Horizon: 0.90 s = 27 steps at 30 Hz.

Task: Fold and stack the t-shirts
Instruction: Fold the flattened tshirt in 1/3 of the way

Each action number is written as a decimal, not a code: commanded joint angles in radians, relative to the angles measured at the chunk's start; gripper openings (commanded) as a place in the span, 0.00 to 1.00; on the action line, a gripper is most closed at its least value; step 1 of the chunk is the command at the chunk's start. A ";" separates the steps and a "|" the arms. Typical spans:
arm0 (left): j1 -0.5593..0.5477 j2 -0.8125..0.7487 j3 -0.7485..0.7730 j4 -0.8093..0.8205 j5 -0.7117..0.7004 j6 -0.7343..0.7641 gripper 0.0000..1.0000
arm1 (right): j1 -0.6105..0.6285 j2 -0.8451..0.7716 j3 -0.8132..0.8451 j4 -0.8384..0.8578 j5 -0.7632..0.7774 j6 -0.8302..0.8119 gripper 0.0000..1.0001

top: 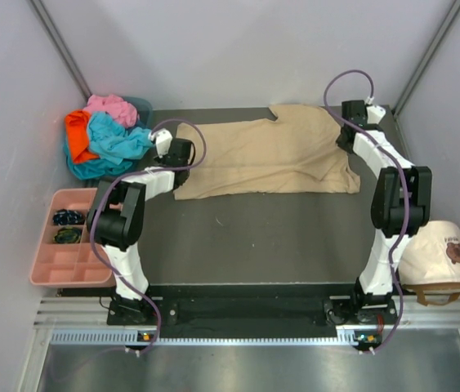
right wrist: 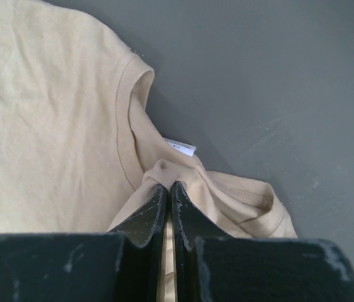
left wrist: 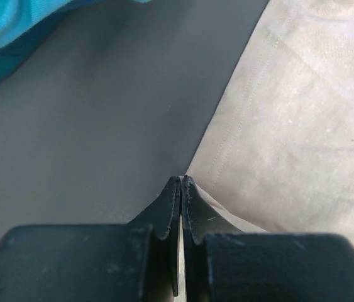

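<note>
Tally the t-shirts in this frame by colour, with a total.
tan t-shirt: 1
turquoise t-shirt: 1
teal t-shirt: 1
orange t-shirt: 1
pink t-shirt: 1
Total: 5

Looks like a robotics lab test cell rather than a home. Boxed in by plain pale wall panels (top: 238, 49) and slanted grey metal corner struts (top: 60, 45). Floored with a flat dark grey table mat (top: 254, 237). Edged by a ribbed aluminium mounting rail (top: 246, 336), carrying a black-and-white jointed left arm (top: 119, 224) and matching right arm (top: 393, 204) trailing purple cables (top: 346, 73).
</note>
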State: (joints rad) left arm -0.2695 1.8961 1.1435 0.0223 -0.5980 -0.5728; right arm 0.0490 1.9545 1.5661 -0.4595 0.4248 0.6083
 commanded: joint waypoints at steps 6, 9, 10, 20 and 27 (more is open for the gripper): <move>0.015 0.028 0.076 -0.007 -0.057 0.010 0.13 | -0.029 0.017 0.066 0.022 0.000 -0.035 0.43; 0.015 0.005 0.078 -0.012 -0.078 0.005 0.53 | -0.035 -0.028 0.023 0.050 0.031 -0.048 0.59; 0.015 -0.005 0.072 -0.012 -0.083 0.004 0.64 | -0.037 -0.066 0.005 0.061 0.043 -0.053 0.61; 0.007 -0.210 -0.013 0.019 -0.034 0.031 0.99 | -0.041 -0.246 -0.176 0.084 -0.027 -0.047 0.69; -0.115 -0.253 -0.062 0.039 -0.014 0.057 0.99 | -0.017 -0.315 -0.303 0.099 -0.224 -0.068 0.70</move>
State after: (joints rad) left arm -0.3065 1.6638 1.1027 0.0257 -0.6216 -0.5442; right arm 0.0158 1.6844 1.3113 -0.3904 0.3439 0.5602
